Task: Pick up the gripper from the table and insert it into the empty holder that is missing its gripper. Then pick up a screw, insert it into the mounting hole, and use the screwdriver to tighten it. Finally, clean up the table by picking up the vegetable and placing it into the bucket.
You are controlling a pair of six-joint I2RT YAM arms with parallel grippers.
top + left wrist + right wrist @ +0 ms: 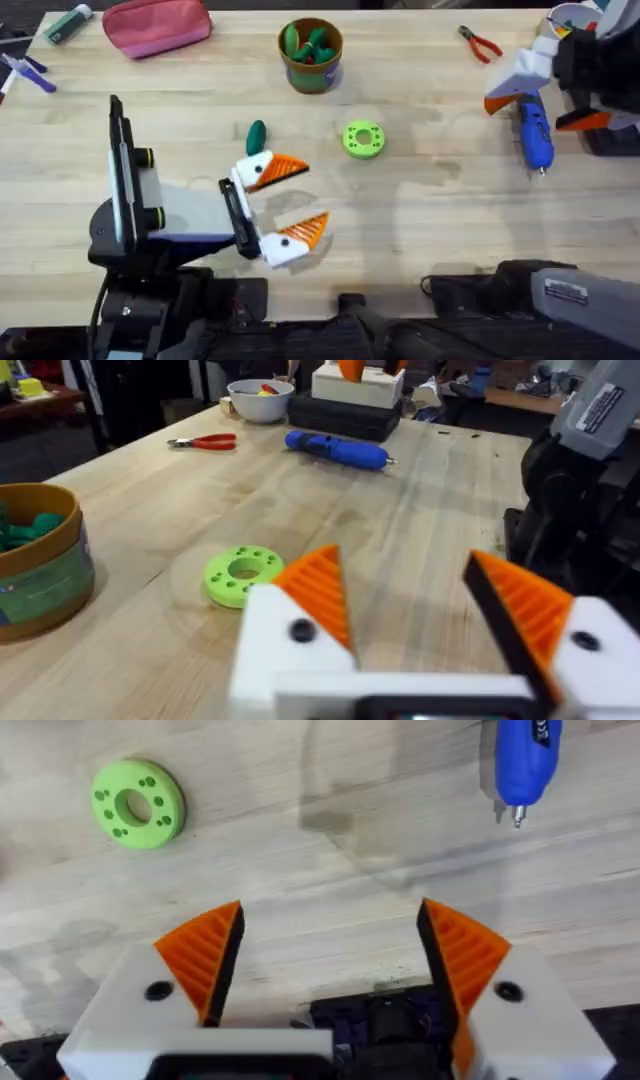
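Orange ribbed pads stand well apart on the left gripper (292,202), low and left of centre in the overhead frame, clamping nothing; bare wood lies between and ahead of them. The vegetable (256,133) lies on the table just above its upper finger, apart from it. Right of that sits a bright green ring with holes (363,139), free on all sides, with wide clear wood stretching to the right of it.

The right gripper (328,960) also has its pads spread wide and empty, seen in its wrist view above bare wood, the ring at upper left and the tip of the screwdriver (523,765) at upper right. Overhead, the screwdriver (534,135) lies at the right, bit toward the bottom of the frame, next to the right gripper's white fingers with orange pads (520,80).

The bucket (311,55) stands at upper centre, holding green pieces and something red. In the left wrist view a white bowl (258,400) at the top holds yellow and red bits.

Red-handled pliers (480,43) lie upper right, a pink pouch (158,25) upper left near the table (430,230) edge
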